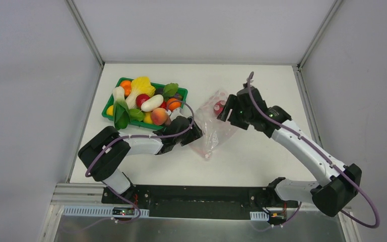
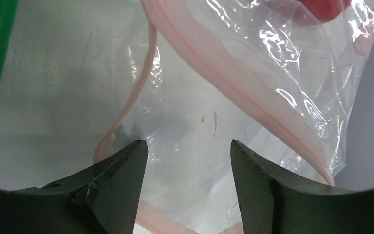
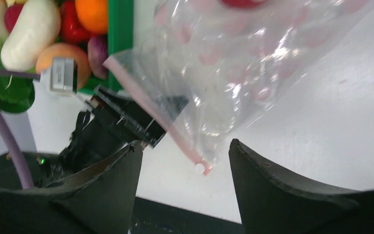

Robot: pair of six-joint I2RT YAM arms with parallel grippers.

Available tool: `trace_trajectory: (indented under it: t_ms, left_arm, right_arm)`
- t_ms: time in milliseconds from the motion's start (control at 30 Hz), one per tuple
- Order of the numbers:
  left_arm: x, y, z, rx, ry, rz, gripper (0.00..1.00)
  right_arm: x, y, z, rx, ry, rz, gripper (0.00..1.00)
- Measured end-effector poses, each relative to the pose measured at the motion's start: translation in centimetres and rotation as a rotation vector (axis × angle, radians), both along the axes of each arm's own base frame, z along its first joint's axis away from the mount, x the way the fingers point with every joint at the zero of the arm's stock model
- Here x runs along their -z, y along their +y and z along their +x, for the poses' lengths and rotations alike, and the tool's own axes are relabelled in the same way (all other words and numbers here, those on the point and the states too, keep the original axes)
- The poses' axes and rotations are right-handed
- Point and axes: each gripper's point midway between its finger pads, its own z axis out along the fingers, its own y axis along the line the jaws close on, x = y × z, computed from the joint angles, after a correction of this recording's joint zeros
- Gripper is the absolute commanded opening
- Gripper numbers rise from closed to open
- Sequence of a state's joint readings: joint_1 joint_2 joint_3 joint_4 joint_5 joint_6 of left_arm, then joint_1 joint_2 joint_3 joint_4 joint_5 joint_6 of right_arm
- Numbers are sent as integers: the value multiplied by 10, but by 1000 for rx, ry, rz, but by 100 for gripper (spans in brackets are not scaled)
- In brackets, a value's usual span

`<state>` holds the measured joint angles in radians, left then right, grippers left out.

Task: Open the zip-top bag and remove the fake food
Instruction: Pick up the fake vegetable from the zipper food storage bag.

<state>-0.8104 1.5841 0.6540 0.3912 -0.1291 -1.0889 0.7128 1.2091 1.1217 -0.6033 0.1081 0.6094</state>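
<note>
**Top view.** The zip-top bag (image 1: 210,132) lies crumpled mid-table, at 4 o'clock from the green tray (image 1: 141,124). The left gripper (image 1: 194,132) sits at the bag's 9 o'clock edge and the right gripper (image 1: 225,112) at its 1 o'clock corner. One piece of red fake food (image 1: 217,107) shows inside, toward 12 o'clock.
Risk: neither arm appears to hold the film, so the bag could slump and its mouth fall shut.

**Left wrist.** The jaws stand apart with nothing pinched between them. The pink zip strip (image 2: 214,68) runs from 11 to 5 o'clock. A thinner pink line splits off at 11 o'clock, so the mouth looks parted. The film is clear, wrinkled and glaring.
Risk: closing here could catch both layers and seal the opening.

**Right wrist.** The jaws are apart and empty. The bag hangs at 12 o'clock, faintly printed in pink, with the strip's end near 6 o'clock.
Risk: the red piece sits deep in the bag, so a reach for it may drag the whole bag instead.
</note>
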Motion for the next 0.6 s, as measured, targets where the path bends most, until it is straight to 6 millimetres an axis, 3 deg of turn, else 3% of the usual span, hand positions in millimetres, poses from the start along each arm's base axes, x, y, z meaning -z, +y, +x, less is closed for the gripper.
trace_trajectory:
  t_ms: [167,300,433,600]
  left_arm:
    - [0,-2,-2,22,2,-3,66]
    - [-1,-4,-4,44,0,-2,66]
    - [-1,-5,-5,63,-5,1,67]
    - [-2,-6,-5,82,-22,11,68]
  right_arm:
    - [-9,-54,51,86,-24,-87,72]
    - [5,-86,94,125,8,-114,74]
    - [41,-101,126,116,76,-100,77]
    - [93,-103,158,93,167,-63,78]
